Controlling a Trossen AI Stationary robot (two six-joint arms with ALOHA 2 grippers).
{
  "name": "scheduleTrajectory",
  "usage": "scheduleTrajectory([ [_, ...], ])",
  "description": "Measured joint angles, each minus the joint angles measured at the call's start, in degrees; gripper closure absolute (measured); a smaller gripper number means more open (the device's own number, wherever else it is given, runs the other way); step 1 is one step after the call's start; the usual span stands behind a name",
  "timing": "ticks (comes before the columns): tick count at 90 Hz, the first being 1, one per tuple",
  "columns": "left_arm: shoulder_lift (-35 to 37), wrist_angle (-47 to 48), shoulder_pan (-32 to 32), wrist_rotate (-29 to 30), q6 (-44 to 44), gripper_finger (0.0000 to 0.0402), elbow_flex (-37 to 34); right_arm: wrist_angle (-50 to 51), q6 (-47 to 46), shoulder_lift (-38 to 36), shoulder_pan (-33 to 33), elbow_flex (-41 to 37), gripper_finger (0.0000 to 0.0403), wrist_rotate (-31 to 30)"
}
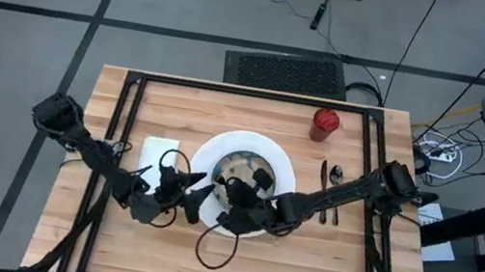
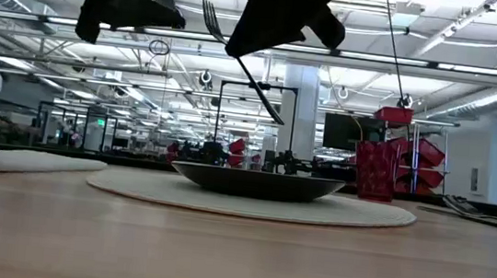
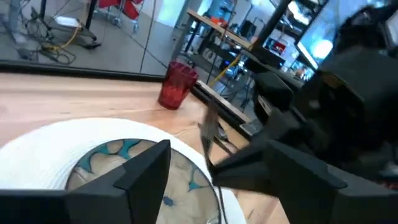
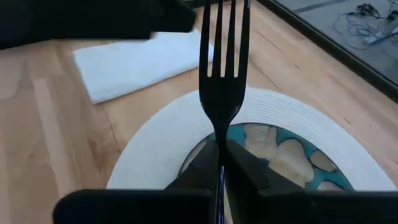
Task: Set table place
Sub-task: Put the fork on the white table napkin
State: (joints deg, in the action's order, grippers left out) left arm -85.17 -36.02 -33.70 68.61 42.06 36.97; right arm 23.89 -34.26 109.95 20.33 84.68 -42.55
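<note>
The white plate (image 1: 287, 174) sits in the middle of the worktop (image 1: 234, 252) with the bowl (image 1: 243, 167) in it. The right gripper (image 4: 219, 163) hangs over the plate's 6 o'clock edge, jaws clamped on the fork (image 4: 222, 74). The left gripper (image 1: 188, 184) waits at 9 o'clock, jaws apart. The napkin (image 1: 158, 150) lies behind it. The red cup (image 1: 324, 125) is at 1 o'clock, the knife (image 1: 322, 180) and spoon (image 1: 336, 176) at 3 o'clock.

The wooden table (image 1: 320, 265) carries a white plate (image 1: 284, 167), napkin (image 1: 154, 149), red cup (image 1: 324, 124), knife (image 1: 323, 180) and spoon (image 1: 336, 178).
</note>
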Motion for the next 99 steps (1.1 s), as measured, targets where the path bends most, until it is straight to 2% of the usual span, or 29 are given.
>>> scheduleTrajectory([
  [10,0.00,0.04,1.90,-0.51,0.99,0.0157,0.00,-0.32,-0.02,0.00,0.00,0.00,0.0403,1.95],
  [32,-0.12,0.88,5.70,-5.26,4.72,0.0157,0.02,-3.18,0.80,0.00,-0.07,0.00,0.0403,1.79],
  [50,-0.15,0.69,6.31,-6.22,5.60,0.0167,0.02,-3.14,0.83,0.00,-0.15,0.00,0.0403,1.86],
  [59,-0.15,0.51,6.33,-7.25,5.74,0.0201,0.02,-3.13,0.83,0.00,-0.19,0.00,0.0403,1.59],
  [92,-0.15,1.81,6.31,-7.59,6.40,0.0384,0.09,-4.34,0.44,0.00,-0.54,0.00,0.0399,0.69],
  [99,-0.15,1.89,6.31,-7.58,5.42,0.0396,0.09,-4.37,0.44,0.00,-0.54,0.00,0.0388,0.71],
])
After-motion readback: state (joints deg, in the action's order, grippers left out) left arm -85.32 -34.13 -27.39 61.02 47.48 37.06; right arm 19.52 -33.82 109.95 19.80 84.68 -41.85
